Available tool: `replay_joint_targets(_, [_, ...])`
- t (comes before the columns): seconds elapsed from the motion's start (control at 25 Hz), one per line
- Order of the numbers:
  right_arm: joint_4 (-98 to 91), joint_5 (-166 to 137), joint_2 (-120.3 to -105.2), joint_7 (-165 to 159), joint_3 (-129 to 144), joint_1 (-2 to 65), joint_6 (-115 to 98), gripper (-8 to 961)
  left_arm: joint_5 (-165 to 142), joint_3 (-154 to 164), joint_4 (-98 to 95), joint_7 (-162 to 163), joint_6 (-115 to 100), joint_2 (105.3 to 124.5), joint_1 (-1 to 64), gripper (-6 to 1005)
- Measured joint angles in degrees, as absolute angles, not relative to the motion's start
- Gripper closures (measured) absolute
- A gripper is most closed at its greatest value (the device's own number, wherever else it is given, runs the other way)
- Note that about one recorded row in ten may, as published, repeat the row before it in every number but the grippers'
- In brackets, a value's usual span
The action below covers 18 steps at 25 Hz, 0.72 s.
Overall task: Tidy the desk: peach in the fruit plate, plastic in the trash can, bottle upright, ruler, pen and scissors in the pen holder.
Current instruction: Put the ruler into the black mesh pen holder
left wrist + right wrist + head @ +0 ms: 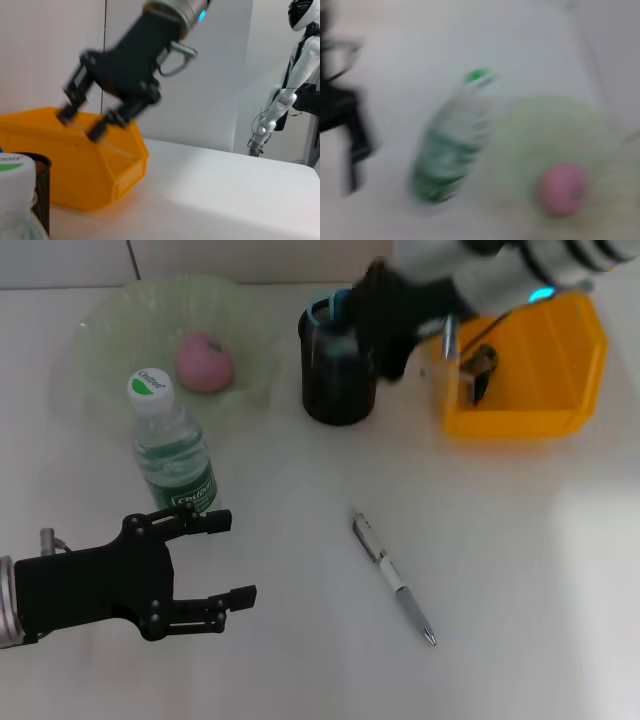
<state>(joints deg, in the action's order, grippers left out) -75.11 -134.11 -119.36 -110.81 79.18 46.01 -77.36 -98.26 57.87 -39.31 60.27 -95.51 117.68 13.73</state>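
Observation:
A pink peach (205,361) lies in the green fruit plate (110,320). In front of the plate the bottle (172,447) stands upright, white-capped. The silver pen (392,577) lies on the table's middle. Something blue (324,309), perhaps the scissors, sticks out of the black pen holder (336,390). My right gripper (370,350) hovers between the holder and the orange trash can (560,415); in the left wrist view its fingers (67,112) are over the trash can (75,170). A dark crumpled piece (482,370) lies inside. My left gripper (225,560) is open near the bottle's base. I cannot make out the ruler.
The right wrist view shows the bottle (452,145), the plate (560,125) with the peach (563,189), and my left arm (345,125) beyond. A white humanoid robot (295,75) stands past the table's far edge.

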Motion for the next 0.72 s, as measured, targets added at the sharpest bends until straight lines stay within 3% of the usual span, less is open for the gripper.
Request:
replay_joint_targets(0.32, [-80.16, -113.37, -119.38, -110.18, 73.14, 38.13, -57.61, 566, -98.05, 57.73, -38.79, 59.94, -95.34, 118.10, 13.72, 135])
replay_joint_targets(0.52, [-68.35, -85.23, -119.43, -91.86, 73.22, 35.39, -50.15, 565, -98.09, 57.50, -38.94, 60.12, -95.56, 118.20, 13.75, 135])
replay_joint_targets(0.72, [-49.72, -62.22, -119.38, -74.18, 73.44, 37.13, -53.12, 563, -98.15, 57.48, -39.08, 60.22, -95.81, 118.21, 13.70, 135])
